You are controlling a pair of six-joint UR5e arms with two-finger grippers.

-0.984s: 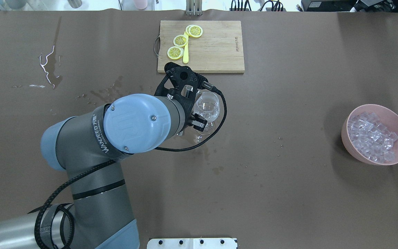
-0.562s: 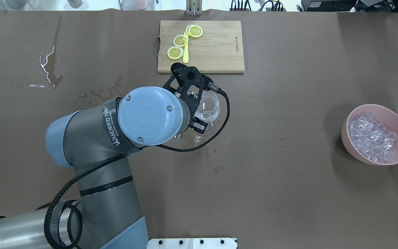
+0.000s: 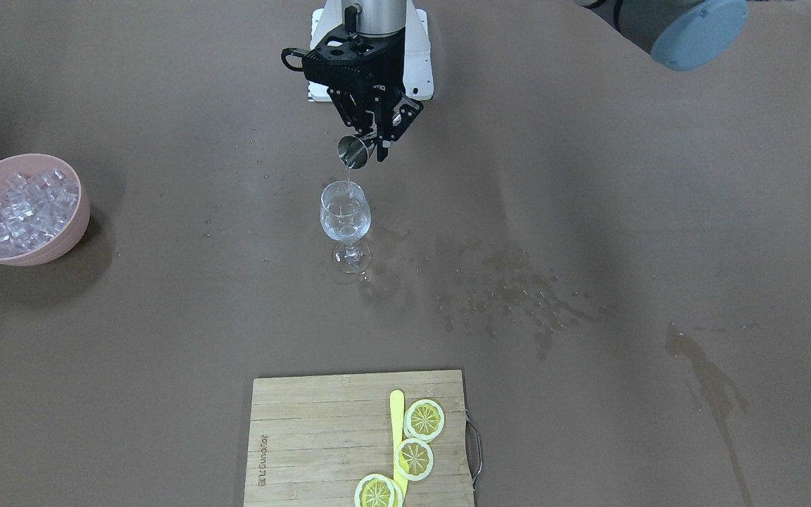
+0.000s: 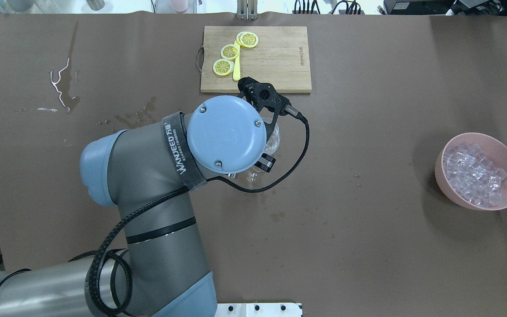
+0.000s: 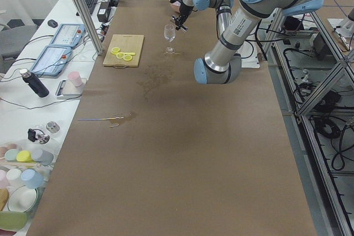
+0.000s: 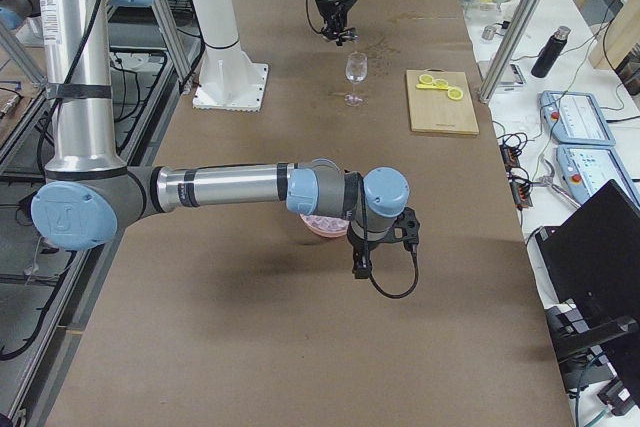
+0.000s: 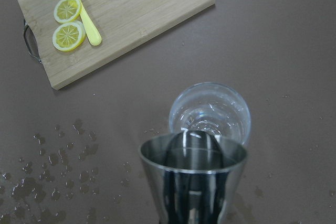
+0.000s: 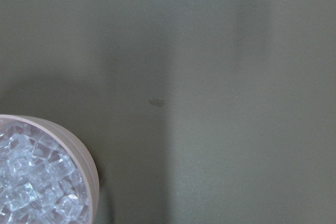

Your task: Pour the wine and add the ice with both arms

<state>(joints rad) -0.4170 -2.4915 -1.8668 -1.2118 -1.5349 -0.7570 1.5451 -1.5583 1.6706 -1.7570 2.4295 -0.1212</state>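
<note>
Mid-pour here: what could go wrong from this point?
1. The metal cup in the left gripper pours close to the wine glass rim; the stream may miss, and the table already shows wet spots.
2. The gripper hangs just above the slim-stemmed glass; a low move away might tip it.

Wide gap between wine glass (image 3: 346, 215) and bowl (image 3: 62, 241).

Clear ice cubes (image 3: 22, 211) heaped in pink bowl (image 3: 53, 246); left gripper (image 3: 370, 146) with tilted jigger (image 3: 353, 152) over wine glass (image 3: 345, 215)
</note>
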